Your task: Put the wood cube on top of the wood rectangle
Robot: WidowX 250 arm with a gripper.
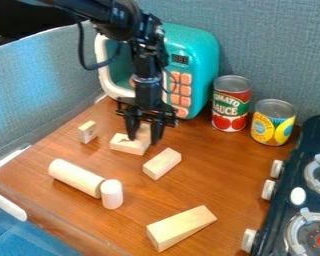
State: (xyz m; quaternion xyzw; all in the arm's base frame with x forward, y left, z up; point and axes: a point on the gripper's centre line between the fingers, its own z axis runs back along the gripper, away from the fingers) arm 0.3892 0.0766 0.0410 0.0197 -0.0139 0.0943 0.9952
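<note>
the black gripper [143, 134] hangs down just above the middle of the frame, its fingers half open and empty, at a flat wood block; whether over the top of it or just behind, i cannot tell. a plain block [162, 163] lies near them, toward the lower right. a long cylinder [76, 178] lies at lower left, a short one [112, 194] upright at its end.

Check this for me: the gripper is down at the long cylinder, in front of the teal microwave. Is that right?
Not quite. The camera view shows the gripper down at a wood block, not at the long cylinder. It is in front of the teal microwave, as you say.
</note>
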